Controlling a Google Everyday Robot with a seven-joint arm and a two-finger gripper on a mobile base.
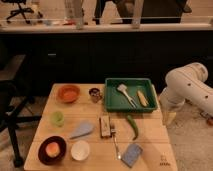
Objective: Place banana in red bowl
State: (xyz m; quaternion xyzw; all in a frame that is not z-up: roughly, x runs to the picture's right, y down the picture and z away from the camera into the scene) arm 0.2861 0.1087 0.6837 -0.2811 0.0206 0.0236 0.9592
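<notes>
The small pale-yellow banana (pixel 142 98) lies in the right part of the green tray (pixel 112 101) at the back right of the wooden table. The orange-red bowl (pixel 68 93) stands at the back left of the table with nothing visible in it. The white arm reaches in from the right. My gripper (pixel 169 116) hangs high beside the table's right edge, just right of the tray and apart from the banana.
A white-handled utensil (pixel 126 94) shares the tray. On the table are a metal cup (pixel 95 93), green cup (pixel 57 118), green pepper (pixel 132 126), brown box (pixel 104 126), fork (pixel 115 142), blue sponge (pixel 131 155), white bowl (pixel 80 150) and maroon bowl with fruit (pixel 52 149).
</notes>
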